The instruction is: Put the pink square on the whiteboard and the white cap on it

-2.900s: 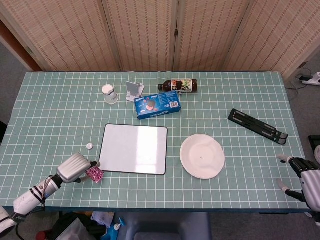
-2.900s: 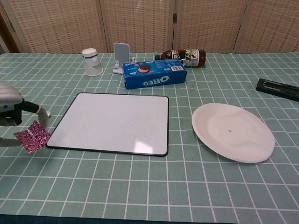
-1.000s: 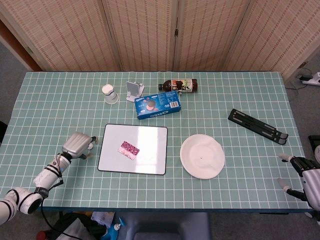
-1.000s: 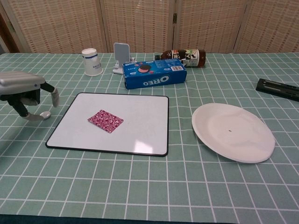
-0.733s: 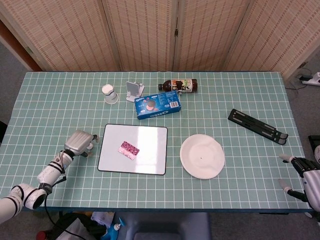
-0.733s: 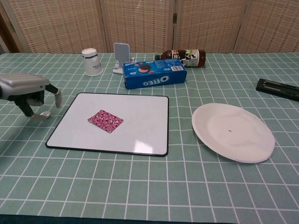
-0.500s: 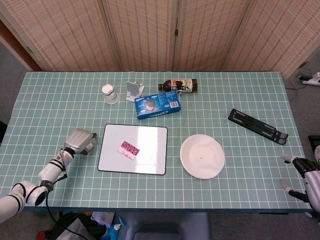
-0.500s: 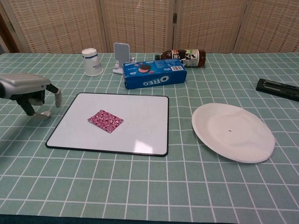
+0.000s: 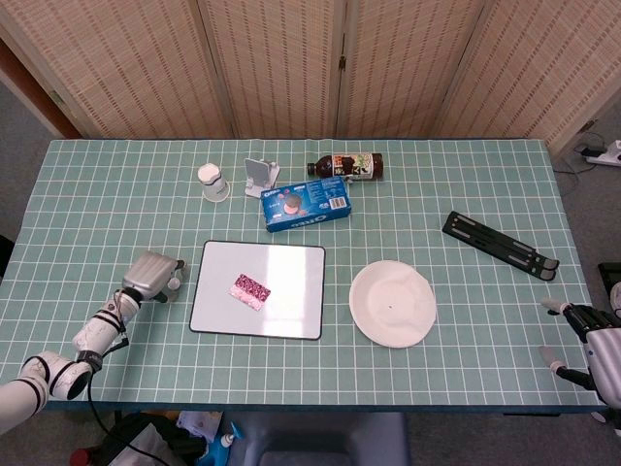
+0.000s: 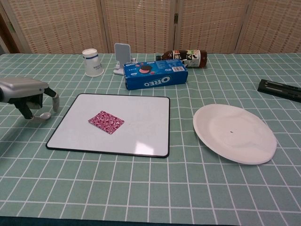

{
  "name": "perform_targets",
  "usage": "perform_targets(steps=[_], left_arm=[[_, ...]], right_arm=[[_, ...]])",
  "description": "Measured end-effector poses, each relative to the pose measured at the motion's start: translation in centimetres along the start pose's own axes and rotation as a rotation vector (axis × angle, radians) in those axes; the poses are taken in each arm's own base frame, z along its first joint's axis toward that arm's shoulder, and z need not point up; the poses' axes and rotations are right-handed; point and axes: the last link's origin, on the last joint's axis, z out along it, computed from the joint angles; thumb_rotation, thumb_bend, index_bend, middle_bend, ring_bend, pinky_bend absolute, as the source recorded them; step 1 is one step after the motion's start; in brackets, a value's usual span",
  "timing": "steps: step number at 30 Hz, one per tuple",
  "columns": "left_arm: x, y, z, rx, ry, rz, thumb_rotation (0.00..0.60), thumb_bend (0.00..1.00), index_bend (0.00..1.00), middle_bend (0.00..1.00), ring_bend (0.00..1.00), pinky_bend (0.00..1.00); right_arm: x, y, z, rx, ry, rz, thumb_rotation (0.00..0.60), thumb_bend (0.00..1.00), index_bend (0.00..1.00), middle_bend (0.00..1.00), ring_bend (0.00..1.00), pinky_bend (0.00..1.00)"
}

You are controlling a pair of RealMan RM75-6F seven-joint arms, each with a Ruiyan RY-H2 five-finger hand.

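The pink square (image 9: 250,289) (image 10: 106,122) lies flat on the left half of the whiteboard (image 9: 289,291) (image 10: 136,117). Just left of the board, the small white cap (image 10: 44,115) sits on the tablecloth. My left hand (image 9: 152,275) (image 10: 26,92) hangs over the cap with its fingers curved down around it. The thumb stands apart from the cap, and nothing is held. In the head view the cap shows between the fingers. My right hand (image 9: 587,345) rests at the table's near right corner with fingers spread and empty; the chest view does not show it.
At the back stand an Oreo box (image 9: 307,202) (image 10: 155,75), a lying bottle (image 9: 346,166), an upturned paper cup (image 9: 213,182) and a phone stand (image 9: 260,177). A white plate (image 9: 392,303) (image 10: 234,133) lies right of the board. A black folded stand (image 9: 500,245) lies further right.
The left hand, which earlier held the pink square left of the board, has left it on the board. It has since shifted back and sunk low over the cap. The right hand is still.
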Motion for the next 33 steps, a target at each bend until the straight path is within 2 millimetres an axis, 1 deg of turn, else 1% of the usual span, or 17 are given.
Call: perform_targets(steps=[18,25,33], left_arm=[[-0.44,-0.52,0.37,0.019,-0.011,-0.014,0.600,0.26,0.46,1.00,1.00,1.00],[-0.33,-0.59,0.54,0.023,-0.005,-0.017,0.600,0.32,0.49,1.00,1.00,1.00],[0.13,-0.69,0.58,0.024,0.015,-0.025,0.600,0.33,0.50,1.00,1.00,1.00]], right_arm=[[-0.28,-0.10,0.10,-0.004,-0.005,0.003,0.600,0.22,0.25,0.35,0.30,0.36],[-0.29,-0.05,0.08,-0.007,-0.006,0.003,0.600,0.22,0.25,0.35,0.30,0.36],[-0.18,-0.06,0.06,-0.006,-0.002,0.002,0.600,0.22,0.25,0.35,0.30,0.36]])
